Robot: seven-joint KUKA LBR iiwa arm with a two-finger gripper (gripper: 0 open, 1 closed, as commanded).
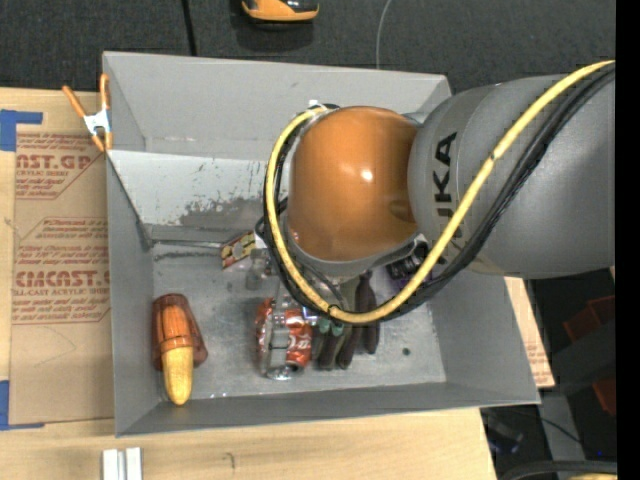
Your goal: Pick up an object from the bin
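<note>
claw [347, 344] beside crushed red can [283, 332], scuffed grey bin floor [218, 313]

Bin [200, 98]: grey sheet metal, matt. The far sloped wall is scuffed, with pale worn streaks and patchy abrasion near its lower edge. The floor is duller, with a few dark specks on the right.

Orange cover [350, 183] on the wrist: hard, smooth and high gloss, with one bright highlight.

Arm housing [530, 188]: smooth grey shell, satin finish, soft sheen.

Yellow cable [470, 203]: smooth jacket, looks like plastic or rubber, slight shine.

Crushed can [283, 336], near centre of floor: thin metal, crumpled, red print with bare silvery creases, glinting.

Cone-shaped piece [175, 348], near left: looks like plastic. The far part is glossy orange-brown, the near tip a duller yellow.

Small brown-and-white scrap [237, 251]: material cannot be told.
</note>
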